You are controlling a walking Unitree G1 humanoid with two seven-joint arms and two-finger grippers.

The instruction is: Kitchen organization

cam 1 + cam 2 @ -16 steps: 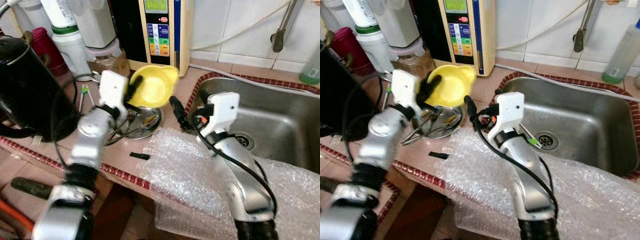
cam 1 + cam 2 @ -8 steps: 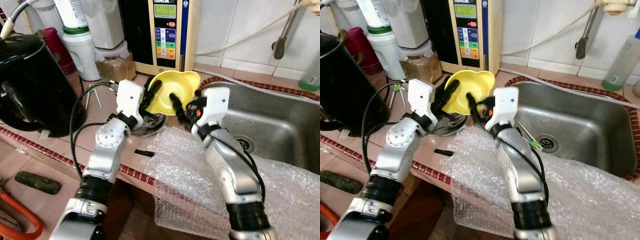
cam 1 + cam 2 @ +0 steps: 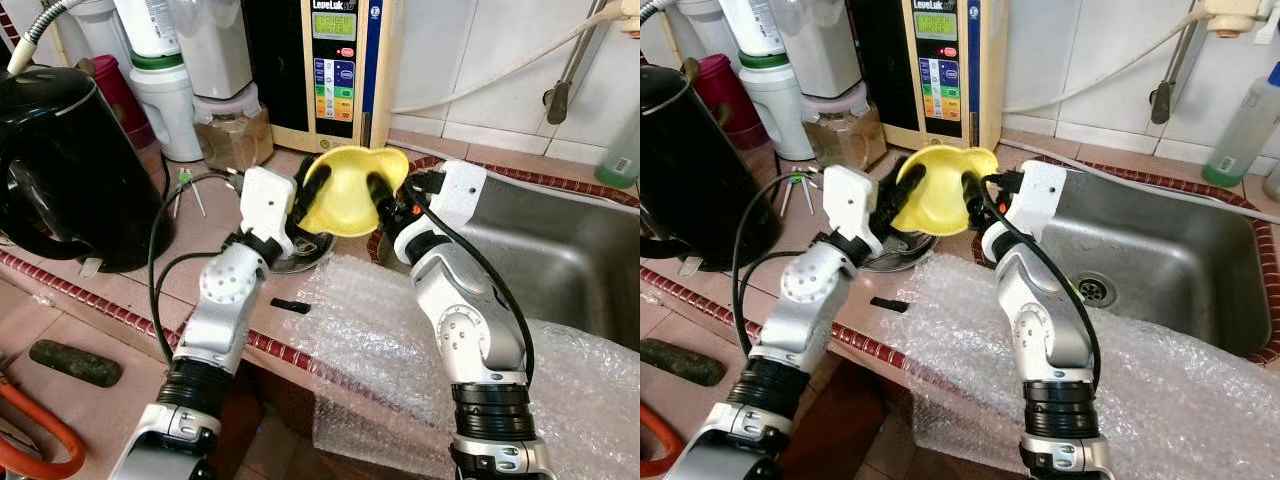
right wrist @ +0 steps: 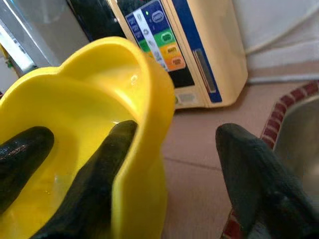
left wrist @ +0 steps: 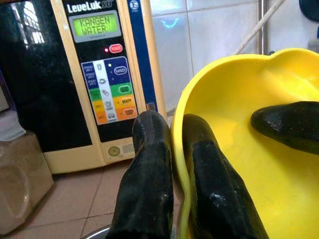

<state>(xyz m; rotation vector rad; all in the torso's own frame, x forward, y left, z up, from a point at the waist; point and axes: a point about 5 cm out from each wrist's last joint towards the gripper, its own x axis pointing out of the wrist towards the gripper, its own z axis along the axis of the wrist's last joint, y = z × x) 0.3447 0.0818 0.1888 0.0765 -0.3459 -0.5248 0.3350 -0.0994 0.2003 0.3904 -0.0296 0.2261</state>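
Left gripper still pinches the yellow bowl; right gripper, newly arrived, straddles its rim unclenched, seemingly a handover

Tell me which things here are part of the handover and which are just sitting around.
In play: yellow bowl; left gripper pinching its rim; right gripper open astride the opposite rim; steel dish of cutlery below.

Lying about: black kettle, water ionizer, bubble wrap, sink, brown jar.
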